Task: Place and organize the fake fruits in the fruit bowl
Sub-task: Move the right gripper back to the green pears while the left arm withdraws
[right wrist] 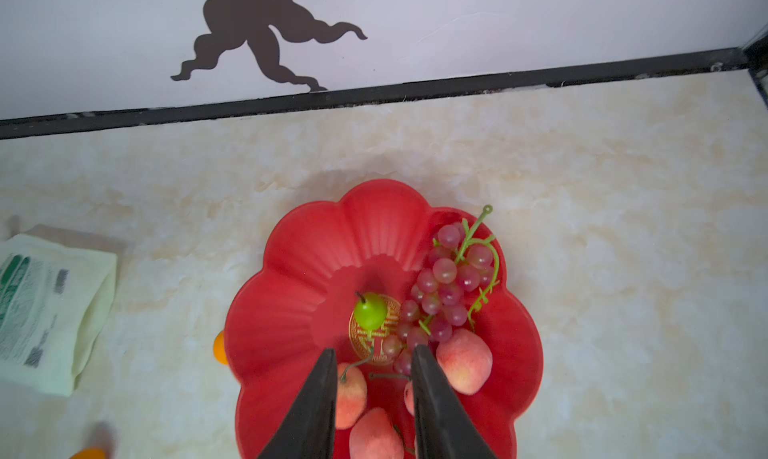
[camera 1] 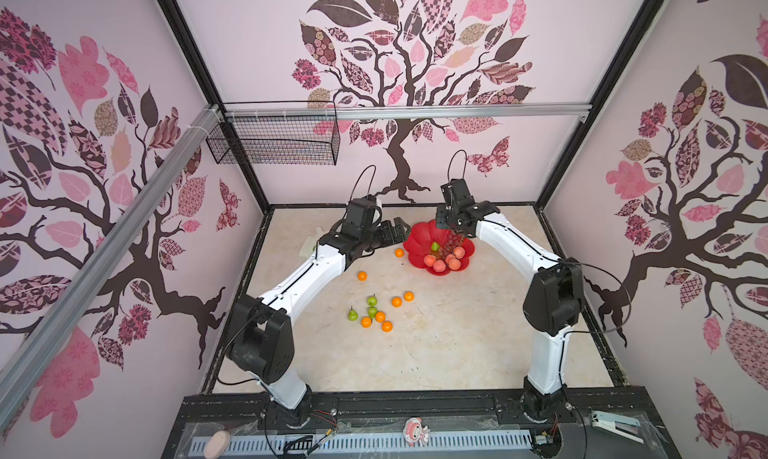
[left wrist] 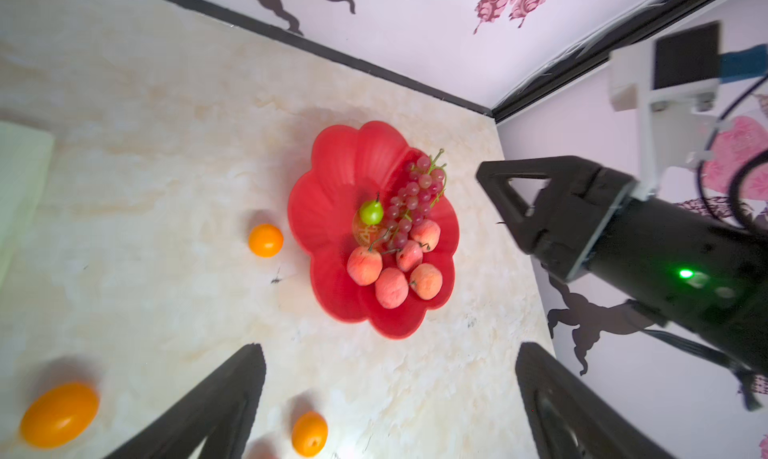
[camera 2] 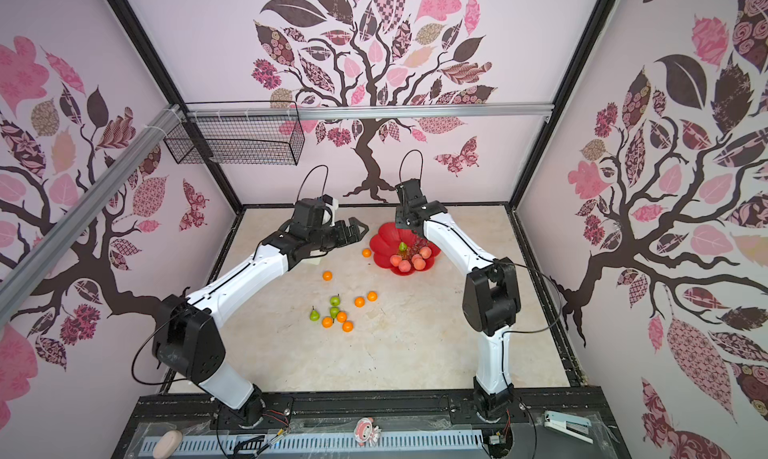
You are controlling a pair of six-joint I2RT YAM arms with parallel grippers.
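The red flower-shaped fruit bowl [camera 1: 419,236] [right wrist: 291,270] sits at the back of the table. It holds a green pear [right wrist: 370,311] on the gold centre mark, a grape bunch [right wrist: 446,286] and several peaches [left wrist: 390,286]. My right gripper [right wrist: 375,349] hovers over the bowl, open, jaws a little apart, nothing between them. Just left of the bowl my left gripper [left wrist: 390,353] [camera 1: 400,232] hangs wide open and empty above the table. Several oranges [camera 1: 386,315] and three green pears [camera 1: 371,300] lie loose mid-table; one orange [camera 1: 399,252] lies beside the bowl's left rim.
A white pouch with a green label [right wrist: 41,311] lies at the back left, partly under my left arm in both top views. A black wire basket [camera 1: 274,139] hangs on the back-left rail. The back wall stands close behind the bowl.
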